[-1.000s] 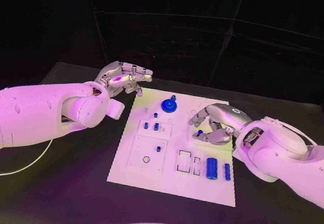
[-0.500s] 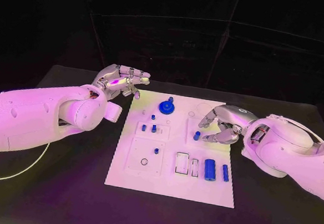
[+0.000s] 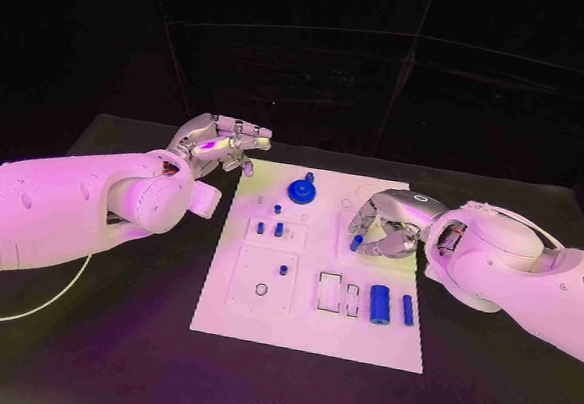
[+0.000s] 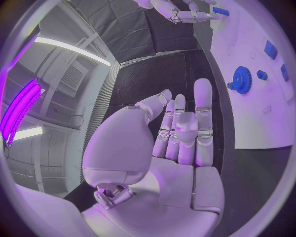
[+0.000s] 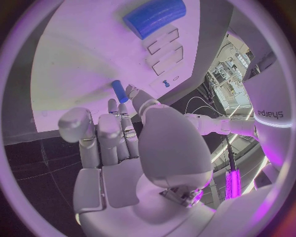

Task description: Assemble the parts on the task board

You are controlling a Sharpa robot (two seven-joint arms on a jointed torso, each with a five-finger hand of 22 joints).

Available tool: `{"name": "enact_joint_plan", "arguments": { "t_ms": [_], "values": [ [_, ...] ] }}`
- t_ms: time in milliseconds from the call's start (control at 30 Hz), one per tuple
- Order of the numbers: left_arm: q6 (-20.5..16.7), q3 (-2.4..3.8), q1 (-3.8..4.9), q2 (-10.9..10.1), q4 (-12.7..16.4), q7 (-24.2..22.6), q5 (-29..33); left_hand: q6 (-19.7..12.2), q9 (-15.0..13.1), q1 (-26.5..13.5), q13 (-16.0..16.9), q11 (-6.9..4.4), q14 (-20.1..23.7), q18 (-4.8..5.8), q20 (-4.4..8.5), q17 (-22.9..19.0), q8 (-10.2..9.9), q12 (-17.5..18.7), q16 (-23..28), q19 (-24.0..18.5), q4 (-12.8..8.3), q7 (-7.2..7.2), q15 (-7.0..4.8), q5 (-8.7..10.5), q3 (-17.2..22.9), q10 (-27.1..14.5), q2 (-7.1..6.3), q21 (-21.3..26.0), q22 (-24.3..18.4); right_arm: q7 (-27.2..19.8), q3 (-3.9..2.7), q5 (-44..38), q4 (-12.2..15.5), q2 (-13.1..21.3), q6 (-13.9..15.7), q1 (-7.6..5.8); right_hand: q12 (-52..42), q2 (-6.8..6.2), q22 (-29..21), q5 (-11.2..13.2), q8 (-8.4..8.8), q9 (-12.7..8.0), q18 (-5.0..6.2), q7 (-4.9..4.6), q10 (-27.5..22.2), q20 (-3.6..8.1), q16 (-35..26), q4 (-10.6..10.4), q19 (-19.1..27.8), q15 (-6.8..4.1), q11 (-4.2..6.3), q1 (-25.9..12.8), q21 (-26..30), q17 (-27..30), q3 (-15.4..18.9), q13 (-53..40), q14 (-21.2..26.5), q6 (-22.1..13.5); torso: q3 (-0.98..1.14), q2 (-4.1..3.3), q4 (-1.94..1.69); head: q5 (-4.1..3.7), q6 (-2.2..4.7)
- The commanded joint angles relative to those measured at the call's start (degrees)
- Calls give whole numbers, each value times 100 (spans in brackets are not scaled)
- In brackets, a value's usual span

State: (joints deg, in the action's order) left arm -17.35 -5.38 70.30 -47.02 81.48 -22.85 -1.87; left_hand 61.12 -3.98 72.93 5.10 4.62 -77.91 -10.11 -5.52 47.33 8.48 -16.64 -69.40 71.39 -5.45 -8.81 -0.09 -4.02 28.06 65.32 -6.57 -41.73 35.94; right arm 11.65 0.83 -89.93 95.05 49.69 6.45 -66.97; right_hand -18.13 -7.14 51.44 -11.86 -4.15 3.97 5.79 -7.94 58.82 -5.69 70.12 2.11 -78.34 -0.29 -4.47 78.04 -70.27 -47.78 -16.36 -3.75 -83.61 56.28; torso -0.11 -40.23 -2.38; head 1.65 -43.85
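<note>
Your right robot hand (image 3: 388, 227) sits over the right side of the task board (image 3: 307, 335), fingers curled down, pinching a small blue peg (image 3: 356, 241) at the fingertips. Right wrist view confirms it: the peg (image 5: 119, 91) pokes out past the fingertips (image 5: 131, 94), its far end at or just above the white plate (image 5: 86, 59). You can't tell from these views whether it touches.

Your left robot hand (image 3: 217, 142) hangs off the board's far left corner, over the black desk (image 3: 100, 338). It holds nothing. In the left wrist view the fingers (image 4: 202, 111) stand nearly straight, side by side, with the thumb (image 4: 184, 129) standing apart to the left of them.

What you have on the board:
- Blue gear (image 3: 306, 191) between the two robot hands, nearer the left one, on the board's far edge. It also shows in the left wrist view (image 4: 241, 80), beyond the fingertips.
- Two short blue pegs (image 3: 269, 227) standing side by side, just left of the right robot hand's pinched peg.
- Large blue cylinder (image 3: 380, 303) lying near-side of the right robot hand, with a thinner blue pin (image 3: 408, 309) just beside it. The right wrist view shows the cylinder (image 5: 155, 16) beyond the fingertips, next to the rectangular slots (image 5: 165, 52).
- One tiny blue piece (image 3: 285, 269) further toward the board's middle.
</note>
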Motion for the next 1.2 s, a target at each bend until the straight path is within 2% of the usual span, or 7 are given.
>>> {"name": "enact_joint_plan", "arguments": {
  "t_ms": [33, 333, 600, 700, 900, 1067, 1200],
  "values": [
    [83, 1, 6, 5, 1, -16, 5, -35, 8, -16, 6, 1, 49, -36, -1, -6, 21, -39, 36, -56, 2, -20, -9, 20, -34, -24, 49, 32, -7, -14, -1, -86, -40, -45, -128, -7, -29, 64, 25, -33, -5, 0, 92, 8, 157, 25, 40, -15, -51, -40, 35, -11, -10, -42, -69, 13, -19, 64, 3, 3, 8, 9, -10],
    [91, 1, 6, 5, 2, -8, 5, -35, 8, -16, 6, 1, 49, -36, -1, -6, 21, -39, 36, -56, 2, -20, -9, 20, -34, -24, 49, 32, -7, 52, 2, -203, -104, -125, -231, -4, 40, 141, 125, 61, -127, 39, 72, 9, 589, 74, 128, -19, -108, -81, 75, 66, -67, -187, -338, 6, -55, 403, 1, 8, 7, -2, -24],
    [93, 1, 6, -2, 3, -4, 5, -35, 8, -16, 6, 1, 49, -36, -1, -6, 21, -39, 36, -56, 2, -20, -9, 20, -34, -24, 49, 32, -7, 150, 6, -386, -145, -183, -328, 3, 131, 132, 160, 92, -166, 40, 66, 26, 754, 95, 150, -1, -125, -103, 100, 87, -87, -219, -475, 5, -56, 572, 6, 4, 11, -14, -33],
    [93, 1, 6, -3, 4, -1, 5, -35, 8, -16, 6, 2, 49, -36, -2, -6, 22, -41, 36, -56, 3, -20, -8, 20, -35, -25, 51, 34, -8, 171, 7, -404, -143, -197, -288, 7, 154, 145, 166, 100, -170, 39, 65, 30, 792, 102, 157, -4, -128, -110, 107, 88, -90, -230, -512, 3, -56, 606, 1, 3, 7, -19, -41],
    [86, 1, 7, -9, 8, 4, 5, -37, 7, -15, 8, 3, 52, -36, -4, -6, 26, -50, 35, -56, 6, -21, -6, 20, -45, -30, 61, 44, -15, 236, 8, -439, -111, -194, -36, 10, 238, 260, 207, 345, -179, 32, 59, 42, 892, 122, 194, -20, -148, -130, 125, 118, -114, -291, -703, -2, -65, 705, 2, 2, 9, -27, -53],
    [82, 1, 7, -11, 10, 5, 5, -37, 7, -15, 8, 3, 52, -36, -4, -6, 26, -50, 35, -56, 6, -21, -6, 20, -45, -30, 61, 44, -15, 204, 8, -466, -48, -145, 460, 11, 271, 310, 227, 509, -209, 37, 56, 53, 1004, 141, 202, 7, -155, -149, 146, 166, -127, -296, -870, -12, -63, 812, 3, 9, 14, -20, -60],
    [83, 1, 7, -13, 8, 6, 5, -37, 7, -15, 8, 3, 52, -36, -4, -6, 26, -50, 35, -56, 6, -21, -6, 20, -45, -30, 61, 44, -15, 146, 6, -415, 60, -58, 759, 11, 303, 305, 239, 544, -203, 31, 54, 51, 1028, 146, 212, 46, -158, -151, 148, 202, -134, -315, -968, -12, -65, 829, 5, 13, 19, -16, -53]
  ]
}}
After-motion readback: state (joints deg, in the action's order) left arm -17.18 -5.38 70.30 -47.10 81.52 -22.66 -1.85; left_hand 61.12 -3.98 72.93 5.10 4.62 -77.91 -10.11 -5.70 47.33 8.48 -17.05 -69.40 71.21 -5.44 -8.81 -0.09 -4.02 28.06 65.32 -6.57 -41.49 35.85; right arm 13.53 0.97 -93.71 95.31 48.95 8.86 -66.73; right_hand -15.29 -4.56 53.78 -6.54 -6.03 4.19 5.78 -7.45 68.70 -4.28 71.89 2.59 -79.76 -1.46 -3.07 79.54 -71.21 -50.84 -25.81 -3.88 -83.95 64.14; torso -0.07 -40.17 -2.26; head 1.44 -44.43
